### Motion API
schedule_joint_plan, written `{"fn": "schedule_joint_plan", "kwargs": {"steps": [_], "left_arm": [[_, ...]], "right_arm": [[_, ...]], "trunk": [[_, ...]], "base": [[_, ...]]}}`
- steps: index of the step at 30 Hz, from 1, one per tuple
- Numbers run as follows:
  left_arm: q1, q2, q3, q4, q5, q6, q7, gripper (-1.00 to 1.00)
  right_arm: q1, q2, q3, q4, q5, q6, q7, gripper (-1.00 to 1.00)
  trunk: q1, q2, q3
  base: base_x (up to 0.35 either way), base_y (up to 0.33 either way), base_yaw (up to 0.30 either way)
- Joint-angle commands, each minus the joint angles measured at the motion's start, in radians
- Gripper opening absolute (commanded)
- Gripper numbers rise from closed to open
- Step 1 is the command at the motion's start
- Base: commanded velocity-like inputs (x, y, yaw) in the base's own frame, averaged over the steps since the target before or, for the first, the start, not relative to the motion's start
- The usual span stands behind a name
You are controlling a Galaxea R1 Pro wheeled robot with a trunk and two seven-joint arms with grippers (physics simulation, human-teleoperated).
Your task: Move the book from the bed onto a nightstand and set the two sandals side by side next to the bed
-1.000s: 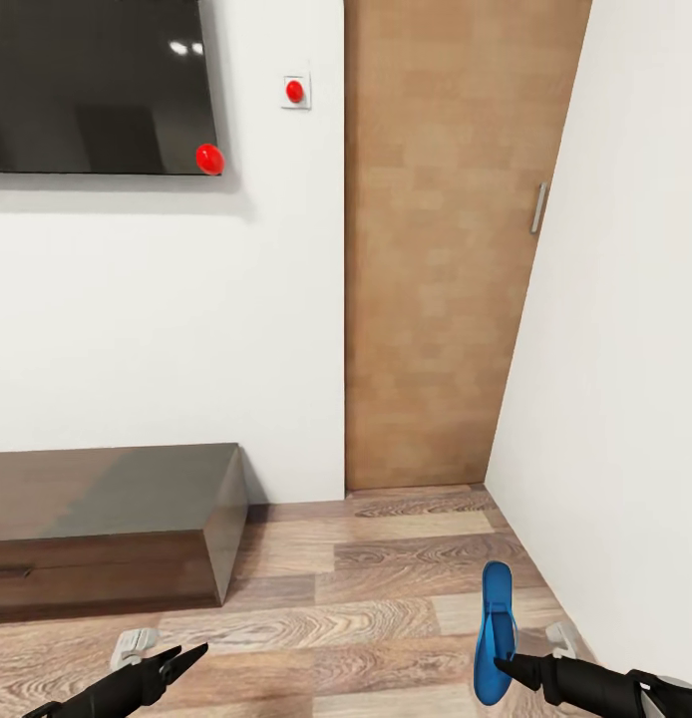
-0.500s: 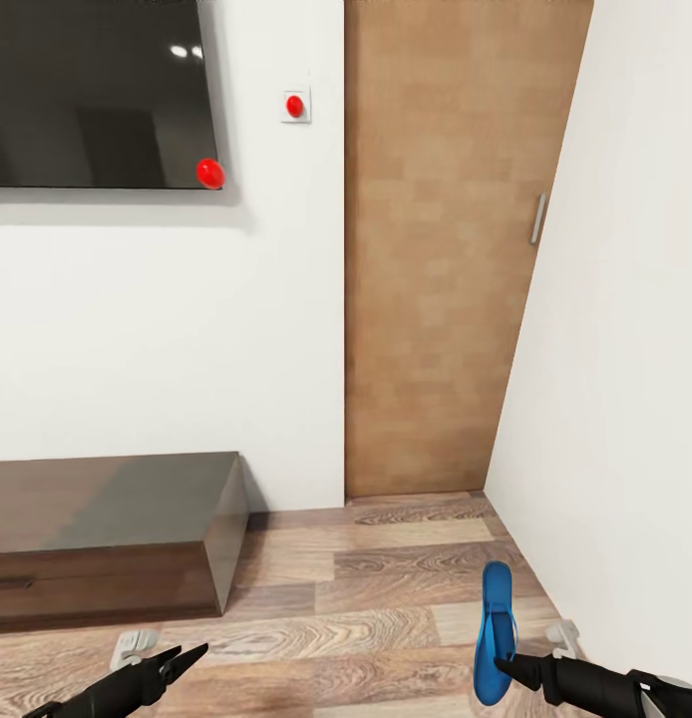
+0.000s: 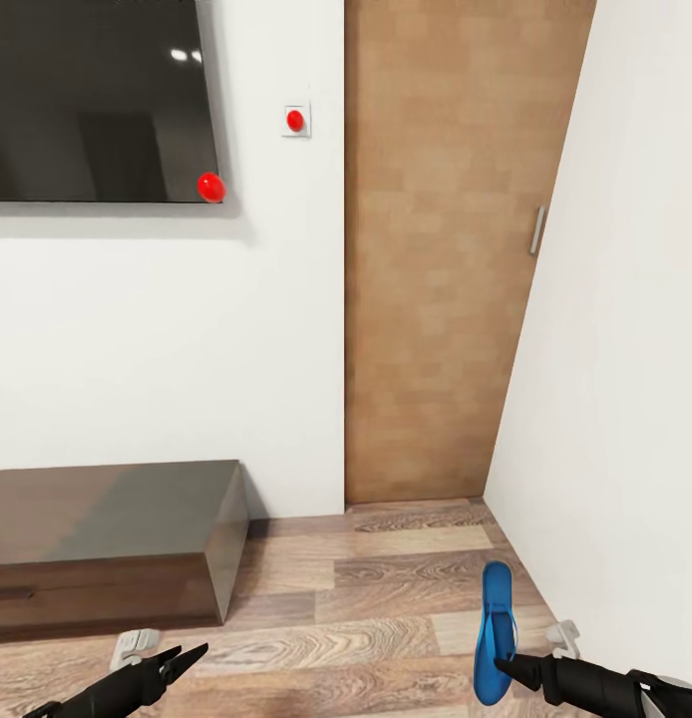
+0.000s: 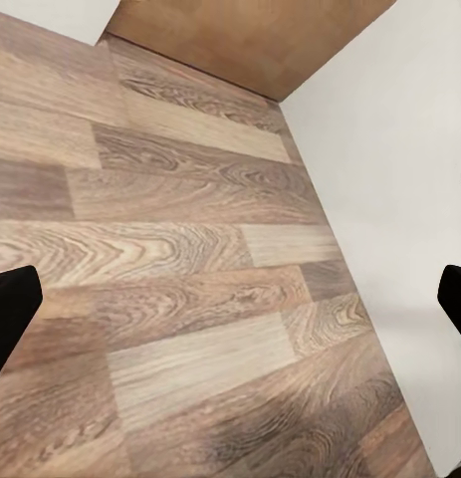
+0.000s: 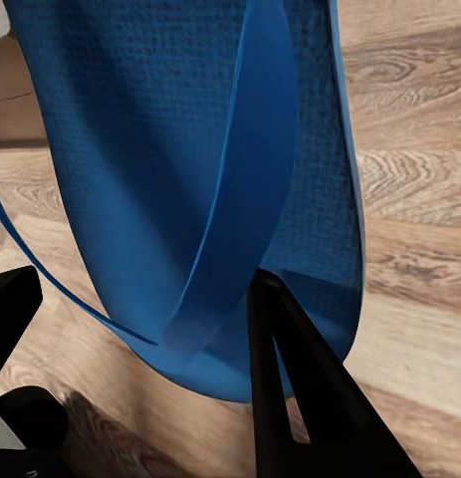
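From the head camera, the right hand (image 3: 504,666) grips a bright blue flat flip-flop sandal (image 3: 495,630) near its lower end. The sandal stands on end above the hand's fingertips, long axis running up and away from them, over the brown wood-plank floor (image 3: 386,588). The left hand (image 3: 186,658) hangs empty, its black pointed fingers wide open. Ahead of and beside the left hand sits a low dark-brown glossy wooden cabinet (image 3: 107,548) against the white wall (image 3: 186,339). Above it hangs a flat black screen (image 3: 97,100). Ahead of the right hand stands a plain light-brown wooden door (image 3: 436,249) with a slim metal handle (image 3: 536,230).

From the left wrist camera, the two black fingertips (image 4: 11,309) sit wide apart with grained floor planks (image 4: 170,249) and part of the white wall between them.

From the right wrist camera, the sandal (image 5: 140,149) shows a finely dimpled, foam-like sole and a smooth thin thong strap (image 5: 250,179). One black tapered finger (image 5: 290,388) presses against the sole beside the strap, the sandal stretching lengthwise away from the hand.
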Motion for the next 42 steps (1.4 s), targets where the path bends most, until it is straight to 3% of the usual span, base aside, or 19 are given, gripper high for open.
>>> {"fn": "schedule_joint_plan", "kwargs": {"steps": [1,4,15,42], "left_arm": [[0.000,0.000,0.001,0.000,0.005,0.010,-0.003,1.00],[0.000,0.000,0.001,0.000,0.005,0.010,-0.003,1.00],[0.000,0.000,0.001,0.000,0.005,0.010,-0.003,1.00],[0.000,0.000,0.000,0.000,0.005,0.010,-0.003,1.00]], "right_arm": [[0.000,0.000,-0.008,0.000,0.009,0.004,0.008,-1.00],[-0.001,0.000,-0.008,0.000,0.009,0.004,0.009,-1.00],[-0.001,0.000,-0.008,0.000,0.009,0.004,0.009,-1.00],[-0.001,0.000,-0.008,0.000,0.009,0.004,0.008,-1.00]], "trunk": [[-0.004,0.007,0.002],[-0.016,0.028,0.012],[-0.016,0.028,0.010],[-0.016,0.028,0.010]], "base": [[0.000,0.000,0.000],[0.000,0.000,0.000],[0.000,0.000,0.063],[0.000,0.000,0.281]]}}
